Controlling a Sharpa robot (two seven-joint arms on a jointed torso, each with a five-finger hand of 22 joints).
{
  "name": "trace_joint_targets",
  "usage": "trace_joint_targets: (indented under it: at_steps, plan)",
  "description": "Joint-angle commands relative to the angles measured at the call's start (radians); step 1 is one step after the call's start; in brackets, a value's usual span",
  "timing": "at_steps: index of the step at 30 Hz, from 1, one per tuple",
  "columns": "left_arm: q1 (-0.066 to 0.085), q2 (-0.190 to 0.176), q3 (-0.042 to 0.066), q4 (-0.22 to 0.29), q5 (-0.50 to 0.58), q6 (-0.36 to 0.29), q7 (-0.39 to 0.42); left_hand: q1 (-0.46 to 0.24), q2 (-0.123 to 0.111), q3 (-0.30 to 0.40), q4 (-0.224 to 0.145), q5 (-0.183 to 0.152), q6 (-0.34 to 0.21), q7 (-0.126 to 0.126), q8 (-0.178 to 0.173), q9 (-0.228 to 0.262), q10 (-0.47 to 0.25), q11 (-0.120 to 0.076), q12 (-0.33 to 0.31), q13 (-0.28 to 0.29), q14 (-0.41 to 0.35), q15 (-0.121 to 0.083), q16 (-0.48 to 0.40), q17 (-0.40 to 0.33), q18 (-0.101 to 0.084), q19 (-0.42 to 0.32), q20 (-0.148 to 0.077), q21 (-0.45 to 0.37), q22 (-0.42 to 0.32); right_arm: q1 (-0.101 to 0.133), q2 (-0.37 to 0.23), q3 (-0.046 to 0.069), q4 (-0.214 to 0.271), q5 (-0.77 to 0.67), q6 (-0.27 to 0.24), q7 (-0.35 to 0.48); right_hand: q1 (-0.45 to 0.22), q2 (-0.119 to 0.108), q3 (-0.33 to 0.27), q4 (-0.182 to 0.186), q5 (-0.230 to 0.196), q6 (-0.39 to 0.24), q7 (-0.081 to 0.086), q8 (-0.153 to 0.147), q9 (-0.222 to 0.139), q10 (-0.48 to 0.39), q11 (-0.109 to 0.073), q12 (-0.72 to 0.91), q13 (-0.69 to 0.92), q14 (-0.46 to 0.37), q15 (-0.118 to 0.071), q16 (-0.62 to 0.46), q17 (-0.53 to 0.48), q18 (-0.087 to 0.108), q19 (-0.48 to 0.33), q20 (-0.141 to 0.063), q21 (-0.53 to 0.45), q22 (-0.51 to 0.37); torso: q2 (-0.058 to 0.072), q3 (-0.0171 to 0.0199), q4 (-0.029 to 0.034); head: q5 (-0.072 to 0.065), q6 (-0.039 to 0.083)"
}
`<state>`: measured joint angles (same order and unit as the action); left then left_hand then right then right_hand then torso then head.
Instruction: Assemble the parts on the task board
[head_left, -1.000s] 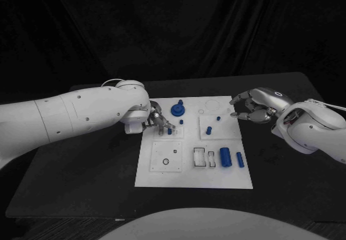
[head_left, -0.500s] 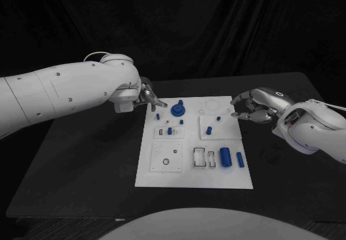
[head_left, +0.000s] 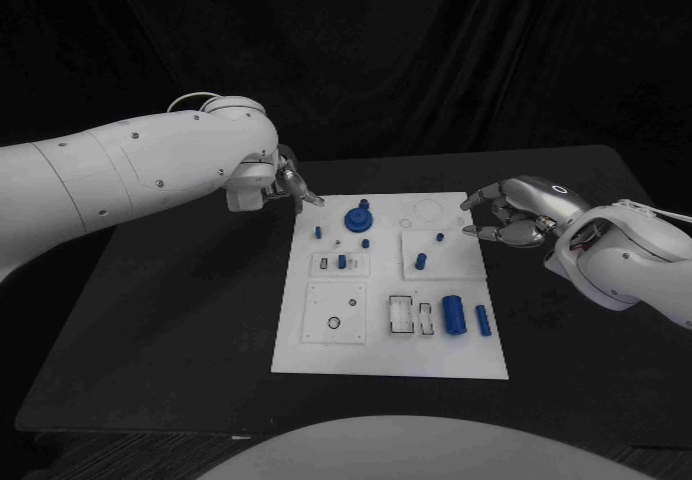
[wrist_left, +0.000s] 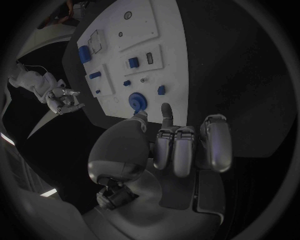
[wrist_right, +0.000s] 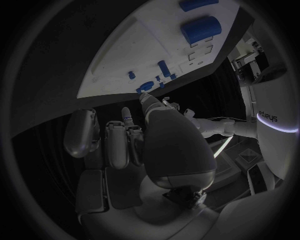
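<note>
Both hands empty: left hand (head_left: 284, 186) curled, upper left; right hand (head_left: 508, 212) half-closed. Small rigid blue plastic parts (head_left: 453, 316) on white task board (head_left: 346, 355) look light, slippery; pinch across sides.

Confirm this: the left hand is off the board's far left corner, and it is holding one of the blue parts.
Not quite. The left hand is off the task board's far left corner, but it holds nothing; the left wrist view shows its fingers curled with no part between them.
</note>
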<state>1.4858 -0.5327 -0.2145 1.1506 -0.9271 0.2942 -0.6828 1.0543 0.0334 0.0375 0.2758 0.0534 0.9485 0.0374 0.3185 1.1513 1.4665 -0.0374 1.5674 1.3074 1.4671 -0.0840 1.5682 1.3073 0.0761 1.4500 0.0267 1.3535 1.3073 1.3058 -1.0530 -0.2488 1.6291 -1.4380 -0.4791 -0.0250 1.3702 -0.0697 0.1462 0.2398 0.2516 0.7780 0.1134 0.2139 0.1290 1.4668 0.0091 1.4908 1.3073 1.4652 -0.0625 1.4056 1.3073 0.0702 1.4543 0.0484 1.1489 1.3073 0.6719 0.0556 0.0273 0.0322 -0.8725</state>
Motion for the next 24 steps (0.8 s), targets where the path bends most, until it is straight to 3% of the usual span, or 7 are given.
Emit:
trace_joint_targets:
  at_steps: [1, 6, 12, 15, 24]
  plan:
    - [-0.013, 0.013, 0.0, -0.026, -0.002, 0.03, 0.051, 0.011, -0.001, -0.001, -0.004, -0.002, -0.004, 0.005, -0.008, -0.002, 0.104, 0.008, 0.003, 0.263, 0.104, 0.003, 0.003, 0.264, -0.019, 0.006, 0.003, 0.0, 0.16, -0.002, -0.003, 0.001, 0.005, -0.001, -0.017, 0.015, 0.006, 0.001, 0.0, -0.005, 0.005, 0.009, 0.002, 0.007, -0.001, 0.038, 0.002, -0.004, 0.177, 0.071, 0.006, -0.003, 0.118, 0.01, -0.003, 0.003, -0.002, 0.156, 0.003, -0.0018, -0.0008, 0.007, 0.0]
    - [-0.029, 0.03, 0.0, -0.056, -0.002, 0.034, 0.079, 0.012, 0.003, -0.001, -0.003, -0.002, -0.006, 0.006, -0.013, -0.005, 0.104, 0.009, 0.003, 0.263, 0.104, 0.005, 0.003, 0.264, -0.019, 0.005, 0.004, -0.002, 0.159, -0.002, -0.004, 0.001, 0.01, 0.0, -0.031, 0.025, 0.005, 0.001, 0.0, -0.005, 0.007, 0.01, 0.002, 0.007, -0.001, 0.04, 0.002, -0.001, 0.179, 0.072, 0.006, -0.001, 0.12, 0.01, -0.002, 0.003, 0.002, 0.157, 0.005, -0.0018, -0.0017, 0.017, 0.0]
    - [-0.042, 0.043, 0.0, -0.072, -0.002, 0.034, 0.097, 0.014, 0.006, -0.002, -0.002, -0.001, -0.006, 0.008, -0.016, -0.007, 0.104, 0.011, 0.003, 0.263, 0.104, 0.006, 0.003, 0.264, -0.018, 0.003, 0.006, -0.006, 0.157, -0.002, -0.004, 0.001, 0.011, 0.004, -0.042, 0.037, 0.002, 0.002, 0.0, -0.002, 0.008, 0.013, 0.002, 0.008, -0.002, 0.042, 0.003, 0.0, 0.181, 0.073, 0.006, 0.001, 0.122, 0.009, -0.002, 0.003, 0.003, 0.157, 0.006, -0.0021, 0.0, 0.02, 0.0]
    - [-0.05, 0.05, 0.0, -0.082, -0.002, 0.028, 0.107, 0.016, 0.008, -0.002, -0.002, -0.001, -0.007, 0.009, -0.019, -0.009, 0.104, 0.012, 0.003, 0.263, 0.104, 0.007, 0.003, 0.264, -0.018, 0.003, 0.007, -0.006, 0.158, -0.002, -0.003, 0.001, 0.01, 0.01, -0.048, 0.045, 0.001, 0.003, 0.0, -0.001, 0.008, 0.013, 0.002, 0.009, -0.002, 0.042, 0.003, 0.001, 0.181, 0.073, 0.006, 0.002, 0.123, 0.009, -0.001, 0.003, 0.004, 0.158, 0.006, -0.0016, -0.001, 0.026, 0.008]
    - [-0.064, 0.059, 0.0, -0.095, -0.002, 0.03, 0.115, 0.023, 0.015, 0.0, -0.004, 0.005, -0.004, 0.01, -0.025, -0.014, 0.104, 0.014, 0.003, 0.263, 0.104, 0.01, 0.003, 0.264, -0.017, 0.001, 0.009, -0.01, 0.157, -0.002, -0.003, 0.001, 0.009, 0.014, -0.054, 0.053, 0.001, 0.003, 0.0, -0.001, 0.01, 0.014, 0.002, 0.009, -0.002, 0.042, 0.003, 0.001, 0.182, 0.073, 0.006, 0.003, 0.123, 0.009, -0.001, 0.003, 0.005, 0.158, 0.004, -0.0001, -0.0021, 0.017, 0.007]
